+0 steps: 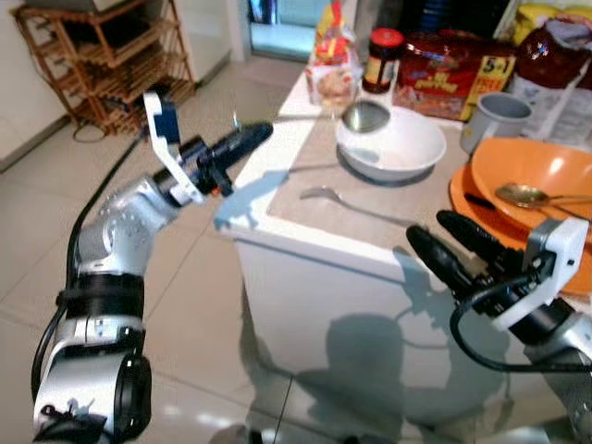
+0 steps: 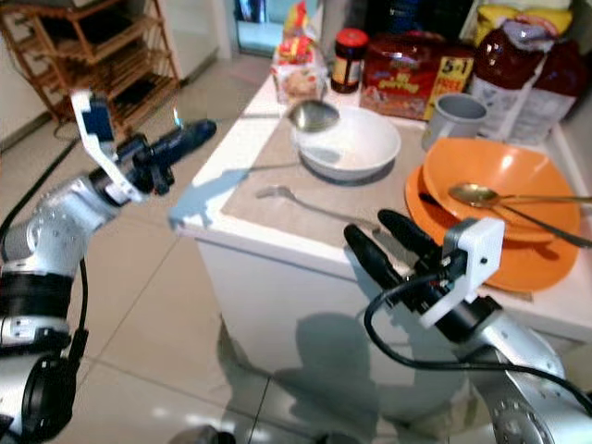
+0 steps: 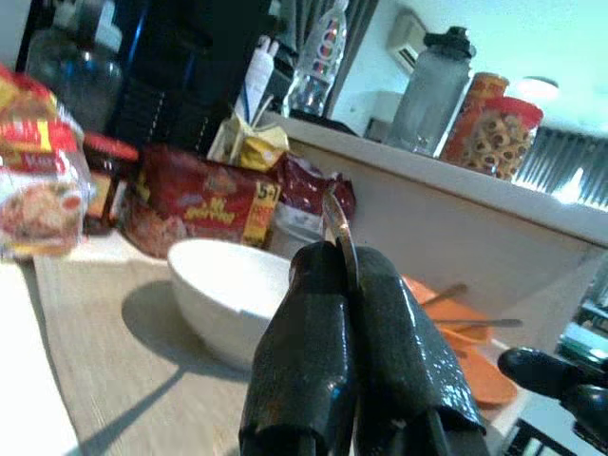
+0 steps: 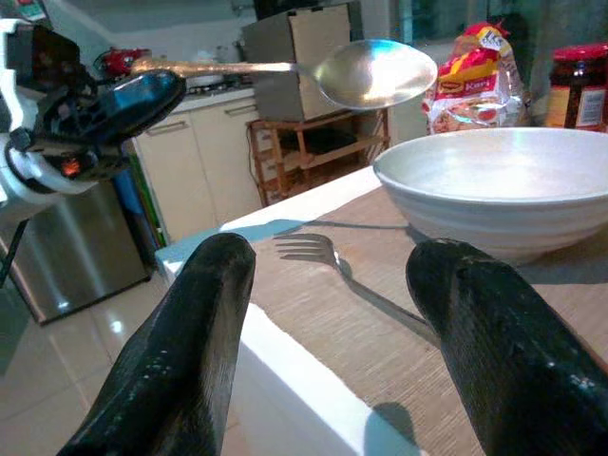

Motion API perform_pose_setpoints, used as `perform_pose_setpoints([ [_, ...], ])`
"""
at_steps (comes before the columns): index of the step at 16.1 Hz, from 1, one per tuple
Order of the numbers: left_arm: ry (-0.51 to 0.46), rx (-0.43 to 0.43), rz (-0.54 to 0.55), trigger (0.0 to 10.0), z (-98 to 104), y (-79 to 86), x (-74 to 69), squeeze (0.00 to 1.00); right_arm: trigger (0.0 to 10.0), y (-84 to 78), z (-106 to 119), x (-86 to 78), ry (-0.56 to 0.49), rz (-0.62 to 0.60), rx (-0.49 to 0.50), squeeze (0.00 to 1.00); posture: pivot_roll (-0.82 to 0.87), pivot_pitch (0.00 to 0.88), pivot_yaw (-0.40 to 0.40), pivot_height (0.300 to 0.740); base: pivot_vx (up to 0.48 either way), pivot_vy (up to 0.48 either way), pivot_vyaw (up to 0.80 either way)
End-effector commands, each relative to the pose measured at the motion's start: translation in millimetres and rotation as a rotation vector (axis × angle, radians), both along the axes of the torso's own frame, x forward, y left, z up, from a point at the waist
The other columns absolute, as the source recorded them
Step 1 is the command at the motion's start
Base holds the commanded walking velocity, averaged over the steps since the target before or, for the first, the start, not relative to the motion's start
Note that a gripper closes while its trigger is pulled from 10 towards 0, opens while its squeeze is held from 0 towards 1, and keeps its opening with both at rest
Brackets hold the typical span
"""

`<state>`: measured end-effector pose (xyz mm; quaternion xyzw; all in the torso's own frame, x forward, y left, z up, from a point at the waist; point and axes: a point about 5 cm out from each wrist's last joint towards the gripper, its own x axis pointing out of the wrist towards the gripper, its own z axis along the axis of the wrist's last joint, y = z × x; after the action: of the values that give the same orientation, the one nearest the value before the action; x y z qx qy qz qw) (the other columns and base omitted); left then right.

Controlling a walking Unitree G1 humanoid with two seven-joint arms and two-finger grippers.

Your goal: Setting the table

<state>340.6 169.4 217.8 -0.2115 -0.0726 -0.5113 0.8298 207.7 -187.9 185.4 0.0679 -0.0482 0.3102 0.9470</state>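
Spoon carried to the white bowl

The left end effector [image 1: 242, 141] gripped the spoon [image 1: 365, 117] above the white bowl [image 1: 393, 148]; next it probably needed lowering beside the bowl. The right end effector [image 1: 444, 245] hovered wide near the fork [image 1: 356, 205].

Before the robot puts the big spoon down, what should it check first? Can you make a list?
1. Left gripper pinching the long silver spoon firmly: ok, fingers shut on the handle.
2. Spoon head above the round white bowl: ok, it hangs over the bowl's far rim.
3. Silver fork out of the way: ok, it lies flat on the tan placemat in front of the bowl.
4. Right gripper clear of the spoon: ok, open, at the table's near edge.
5. Bowl empty: ok, nothing inside.
6. Grey mug far enough from the spoon's path: cannot tell.
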Motion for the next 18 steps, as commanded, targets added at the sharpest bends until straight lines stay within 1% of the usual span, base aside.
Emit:
perform_pose_setpoints([
  [1,0.022,0.03,-0.058,0.0,-2.5,-6.3,-8.6,0.0,10.0,2.5,0.8,0.0,-0.003,0.026,0.007,0.0,-0.08,0.043,0.012,0.74,0.0,0.0,0.0],
  [2,0.073,0.038,-0.097,0.0,-9.2,-8.2,-15.6,0.0,10.0,6.5,0.4,-2.7,0.008,0.073,0.003,0.0,-0.08,0.043,0.012,0.74,0.0,0.0,0.0],
  [3,0.116,0.026,-0.121,0.0,-12.5,-9.9,-21.4,0.0,10.0,11.0,-1.2,-7.9,0.028,0.129,-0.007,0.0,-0.08,0.043,0.015,0.74,0.0,0.0,0.0],
  [5,0.167,0.007,-0.146,0.0,-18.3,-12.4,-25.8,0.0,10.0,12.1,-3.3,-10.0,0.039,0.138,-0.013,0.0,-0.08,0.042,0.018,0.74,0.0,0.0,0.0],
  [6,0.192,0.021,-0.152,0.0,-25.2,-16.0,-27.4,0.0,10.0,11.1,-4.1,-10.0,0.039,0.126,-0.014,0.0,-0.09,0.041,0.024,0.74,0.0,0.0,0.0],
  [8,0.214,0.029,-0.142,0.0,-29.5,-21.8,-27.6,0.0,10.0,10.2,-4.7,-9.9,0.039,0.118,-0.015,0.0,-0.09,0.04,0.026,0.74,0.0,0.0,0.0],
  [9,0.227,0.033,-0.121,0.0,-31.9,-29.9,-22.7,0.0,10.0,9.8,-5.1,-10.4,0.041,0.118,-0.015,0.0,-0.09,0.039,0.028,0.74,0.0,0.0,0.0],
  [10,0.233,0.04,-0.107,0.0,-33.7,-34.1,-18.8,0.0,10.0,9.8,-5.6,-10.3,0.043,0.116,-0.017,0.0,-0.09,0.039,0.03,0.74,0.0,0.0,0.0],
  [11,0.249,0.049,-0.091,0.0,-38.2,-44.4,-10.1,0.0,10.0,9.5,-6.4,-10.3,0.045,0.11,-0.02,0.0,-0.09,0.042,0.038,0.74,0.0,0.0,0.0],
  [13,0.289,0.029,-0.103,0.0,-40.7,-57.7,-1.1,0.0,10.0,9.1,-6.1,-11.4,0.043,0.1,-0.021,0.0,-0.11,0.045,0.049,0.74,0.0,0.0,0.0],
  [14,0.304,0.029,-0.112,0.0,-42.0,-60.1,0.2,0.0,10.0,9.2,-5.8,-11.9,0.043,0.097,-0.022,0.0,-0.11,0.047,0.053,0.74,0.0,0.0,0.0],
  [16,0.327,0.055,-0.129,0.0,-48.7,-66.0,2.2,0.0,10.0,8.0,-5.9,-14.2,0.045,0.088,-0.022,0.0,-0.12,0.051,0.06,0.74,0.0,0.0,0.0],
  [17,0.353,0.088,-0.151,0.0,-56.2,-72.9,4.5,0.0,10.0,6.9,-6.3,-16.9,0.049,0.078,-0.024,0.0,-0.12,0.052,0.066,0.74,0.0,0.0,0.0],
  [18,0.353,0.115,-0.144,0.0,-60.0,-76.0,7.2,0.0,10.0,6.6,-6.5,-18.0,0.05,0.072,-0.024,0.0,-0.12,0.052,0.069,0.74,0.0,0.0,0.0],
])
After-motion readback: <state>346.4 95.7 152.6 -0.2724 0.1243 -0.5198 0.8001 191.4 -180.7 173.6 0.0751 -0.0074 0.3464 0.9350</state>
